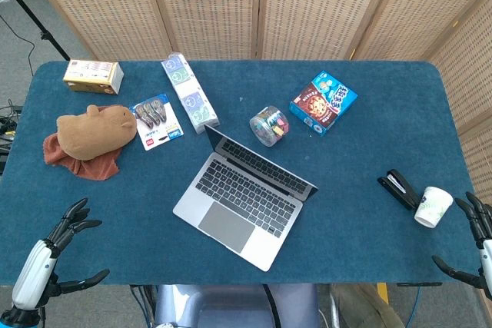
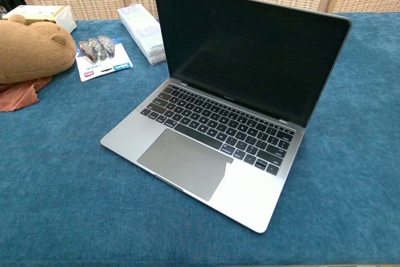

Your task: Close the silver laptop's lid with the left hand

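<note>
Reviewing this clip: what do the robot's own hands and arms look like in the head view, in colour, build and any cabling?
The left hand has slim black segmented fingers on a smooth white forearm shell. The right hand has the same black fingers, with only a sliver of white casing at the frame edge. No sleeves or loose cables are discernible. The chest view shows neither hand.
</note>
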{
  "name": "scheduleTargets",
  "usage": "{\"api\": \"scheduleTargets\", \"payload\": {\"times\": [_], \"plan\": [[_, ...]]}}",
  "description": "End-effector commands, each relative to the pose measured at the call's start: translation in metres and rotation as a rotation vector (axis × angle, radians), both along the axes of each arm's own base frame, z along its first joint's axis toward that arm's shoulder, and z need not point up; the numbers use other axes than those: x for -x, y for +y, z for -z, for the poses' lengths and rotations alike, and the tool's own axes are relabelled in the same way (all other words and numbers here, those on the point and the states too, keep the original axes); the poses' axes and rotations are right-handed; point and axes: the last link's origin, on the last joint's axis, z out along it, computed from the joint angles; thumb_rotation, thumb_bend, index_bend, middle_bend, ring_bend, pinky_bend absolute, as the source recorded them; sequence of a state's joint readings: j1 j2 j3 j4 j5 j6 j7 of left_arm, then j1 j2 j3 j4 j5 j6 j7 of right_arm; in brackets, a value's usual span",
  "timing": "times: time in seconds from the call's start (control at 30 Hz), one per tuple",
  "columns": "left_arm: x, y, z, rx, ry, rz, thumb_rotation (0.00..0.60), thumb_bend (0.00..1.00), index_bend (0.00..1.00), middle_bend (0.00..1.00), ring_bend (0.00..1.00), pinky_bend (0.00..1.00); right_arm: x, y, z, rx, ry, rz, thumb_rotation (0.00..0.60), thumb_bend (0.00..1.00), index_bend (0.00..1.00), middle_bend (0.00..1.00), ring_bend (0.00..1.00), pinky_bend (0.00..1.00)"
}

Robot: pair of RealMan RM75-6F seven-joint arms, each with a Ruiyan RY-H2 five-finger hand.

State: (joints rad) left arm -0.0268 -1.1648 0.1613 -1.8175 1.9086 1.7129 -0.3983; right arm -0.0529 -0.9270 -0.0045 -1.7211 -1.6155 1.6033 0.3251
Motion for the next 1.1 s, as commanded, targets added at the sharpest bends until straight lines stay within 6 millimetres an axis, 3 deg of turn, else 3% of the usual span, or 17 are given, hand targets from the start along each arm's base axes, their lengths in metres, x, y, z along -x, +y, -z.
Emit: {"api": "scheduleTargets", "payload": {"times": [0.03,0.7,1.1], "plan": [[0.001,-0.001,-0.001,-0.004,0.0,-0.003,0.6,0.12,0.26,0.09,0.14,0.2,-0.001,-0.001,0.0,-0.001,0.0,-0.003,0.6,0.19,0.06,0.0,0.0,0.0],[0.004,0.002,-0.001,-0.008,0.024,-0.029,0.6,0.12,0.26,0.09,0.14,0.2,0.001,-0.004,-0.003,0.018,-0.011,-0.003,0.6,0.19,0.05,0.0,0.0,0.0],[0.0,0.037,-0.007,-0.001,0.105,0.058,0.6,0.12,0.25,0.09,0.14,0.2,0.009,-0.002,-0.009,0.078,0.007,0.022,0.6,0.19,0.02,0.0,0.0,0.0]]}}
